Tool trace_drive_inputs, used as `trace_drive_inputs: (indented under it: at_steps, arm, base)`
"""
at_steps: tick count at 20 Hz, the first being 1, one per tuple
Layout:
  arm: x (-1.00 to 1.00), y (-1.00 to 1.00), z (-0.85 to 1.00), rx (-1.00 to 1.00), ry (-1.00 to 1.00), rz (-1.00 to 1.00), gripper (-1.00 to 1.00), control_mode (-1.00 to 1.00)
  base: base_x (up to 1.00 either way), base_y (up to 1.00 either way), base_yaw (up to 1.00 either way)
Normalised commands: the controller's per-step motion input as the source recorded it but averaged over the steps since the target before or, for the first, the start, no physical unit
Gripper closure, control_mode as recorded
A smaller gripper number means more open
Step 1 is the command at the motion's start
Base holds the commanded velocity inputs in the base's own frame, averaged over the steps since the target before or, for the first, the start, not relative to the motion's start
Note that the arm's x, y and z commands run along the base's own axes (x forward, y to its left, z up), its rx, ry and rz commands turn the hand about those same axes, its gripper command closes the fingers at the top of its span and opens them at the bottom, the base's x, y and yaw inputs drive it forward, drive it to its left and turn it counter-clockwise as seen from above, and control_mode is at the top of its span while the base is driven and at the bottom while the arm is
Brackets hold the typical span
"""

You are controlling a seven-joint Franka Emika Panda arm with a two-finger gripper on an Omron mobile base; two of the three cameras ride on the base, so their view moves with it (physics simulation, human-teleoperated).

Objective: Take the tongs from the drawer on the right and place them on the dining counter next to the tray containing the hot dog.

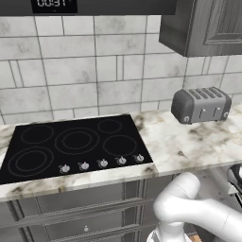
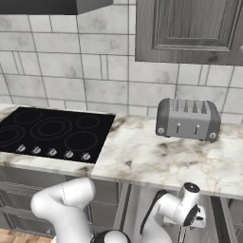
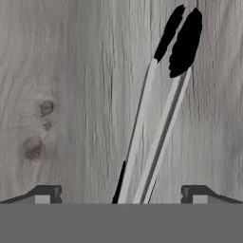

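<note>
In the hand view the tongs (image 3: 156,128) lie on the pale grey wood-grain floor of the drawer (image 3: 61,95). Their two silvery arms run up and away from me, and their black tips (image 3: 184,42) are at the far end. My gripper (image 3: 121,195) is open directly over the handle end, with one fingertip (image 3: 47,193) on each side of the tongs and not touching them. My wrist (image 2: 189,211) hangs below the front edge of the worktop, right of the cooktop. The dining counter, the tray and the hot dog are out of view.
A marble worktop (image 2: 156,161) carries a black cooktop (image 1: 75,144) on the left and a grey toaster (image 2: 188,118) on the right. Dark grey cabinet fronts (image 1: 85,212) run beneath it. An upper cabinet (image 2: 190,28) hangs above the toaster.
</note>
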Motion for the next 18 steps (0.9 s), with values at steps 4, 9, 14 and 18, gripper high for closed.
trace_drive_inputs:
  at_steps: [4,9,14,18]
  arm:
    - [0.21,-0.22,-0.13,0.06,0.01,0.0,-1.0,-1.0]
    - [0.14,-0.29,-0.18,0.03,0.03,0.0,-1.0,-1.0]
    - [0.03,-0.02,-0.35,0.0,0.05,0.0,-1.0,-1.0]
    - [0.0,0.0,-0.37,0.01,0.05,0.0,-1.0,-1.0]
  base:
    - [0.0,0.0,0.0]
    - [0.0,0.0,0.0]
    - [0.0,0.0,0.0]
    - [0.0,0.0,0.0]
